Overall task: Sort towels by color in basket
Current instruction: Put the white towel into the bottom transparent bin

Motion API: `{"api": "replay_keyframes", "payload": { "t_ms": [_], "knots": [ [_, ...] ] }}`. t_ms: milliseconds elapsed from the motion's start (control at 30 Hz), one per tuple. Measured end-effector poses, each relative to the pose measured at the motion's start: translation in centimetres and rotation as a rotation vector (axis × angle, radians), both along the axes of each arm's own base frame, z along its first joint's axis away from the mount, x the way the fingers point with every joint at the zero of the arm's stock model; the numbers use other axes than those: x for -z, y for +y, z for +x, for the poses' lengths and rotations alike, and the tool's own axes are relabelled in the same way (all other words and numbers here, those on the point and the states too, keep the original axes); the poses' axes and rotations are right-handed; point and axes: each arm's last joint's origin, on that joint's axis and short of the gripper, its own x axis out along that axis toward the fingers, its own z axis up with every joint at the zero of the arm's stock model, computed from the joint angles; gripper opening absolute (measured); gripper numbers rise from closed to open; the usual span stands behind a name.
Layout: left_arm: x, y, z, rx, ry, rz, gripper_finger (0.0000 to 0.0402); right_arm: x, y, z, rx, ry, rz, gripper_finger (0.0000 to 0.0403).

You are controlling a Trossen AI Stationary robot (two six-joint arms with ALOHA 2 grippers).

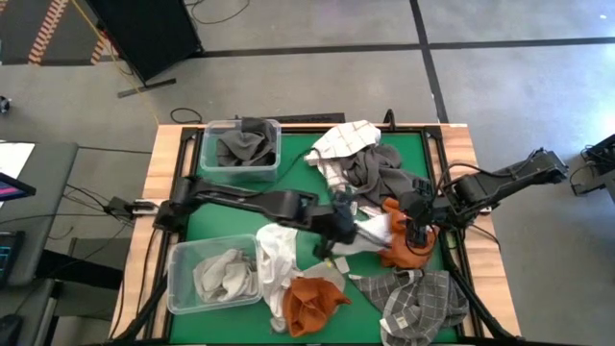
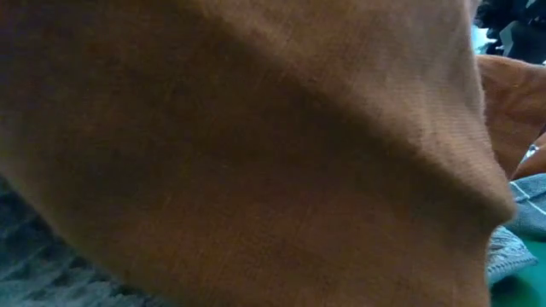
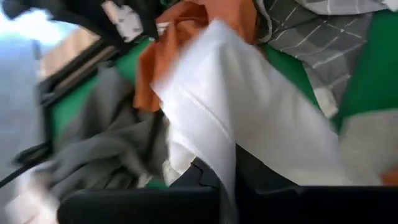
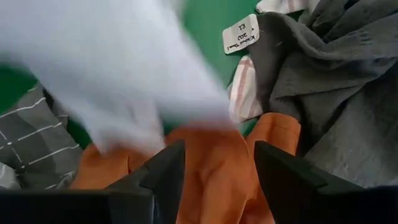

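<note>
My left gripper point(image 1: 346, 231) is over the middle of the green mat point(image 1: 221, 216), shut on a white towel point(image 1: 375, 229) that fills the left wrist view point(image 3: 249, 112). Just right of it, my right gripper point(image 1: 418, 233) hangs open over a rust orange towel point(image 1: 402, 252). Its two fingers stand apart with the orange cloth point(image 4: 214, 180) showing between them. A dark grey towel point(image 4: 336, 81) lies beside that one. Another orange towel point(image 1: 307, 303) and a grey checked towel point(image 1: 418, 303) lie at the near edge. My left gripper pinches the white towel between its two fingers at a bunched fold point(image 3: 225, 165); how many layers, I cannot tell. The cloth runs up and away from the fingers in a broad sheet toward the orange towel point(image 3: 186, 37). Whether my right gripper touches the orange towel, I cannot tell.
A clear bin point(image 1: 240, 144) at the far left holds dark grey towels. A second bin point(image 1: 213, 277) at the near left holds pale ones, with a white towel point(image 1: 277, 252) draped over its rim. A white checked towel point(image 1: 346, 139) and a dark grey one point(image 1: 377, 171) are heaped at the far middle. Orange cloth point(image 2: 256, 153) blocks the low view.
</note>
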Motion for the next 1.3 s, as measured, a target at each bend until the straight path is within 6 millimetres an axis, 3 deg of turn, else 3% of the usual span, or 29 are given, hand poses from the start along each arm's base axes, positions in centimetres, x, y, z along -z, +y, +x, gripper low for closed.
{"api": "replay_keyframes", "payload": {
  "t_ms": [200, 300, 533, 733, 900, 1033, 1300],
  "knots": [
    [-6.9, -2.1, -7.7, -0.141, -0.044, 0.053, 0.0001, 0.0, -0.1, 0.1, 0.014, -0.015, -0.039, 0.0219],
    [-9.2, -3.1, -11.7, -0.208, -0.057, 0.008, 0.0001, -0.1, -0.1, 0.1, 0.014, -0.02, -0.037, 0.0219],
    [-11.9, -5.9, -19.9, -0.218, -0.022, -0.131, 0.0001, -0.3, 0.0, 0.5, -0.003, -0.059, -0.032, 0.0219],
    [-12.2, -6.7, -24.5, -0.325, 0.046, -0.257, 0.0001, -0.3, 0.0, 0.5, -0.005, -0.062, -0.032, 0.0219],
    [-13.0, -7.5, -26.6, -0.332, 0.019, -0.374, 0.0, -0.3, 0.1, 0.6, -0.005, -0.071, -0.029, 0.0219],
    [-13.0, -8.0, -27.1, -0.347, 0.02, -0.418, 0.0, -0.3, 0.1, 0.6, -0.005, -0.071, -0.029, 0.0219],
    [-11.3, -8.8, -26.0, -0.398, 0.13, -0.461, 0.0, -0.4, 0.0, 0.6, -0.003, -0.078, -0.049, 0.0219]
  ]
}}
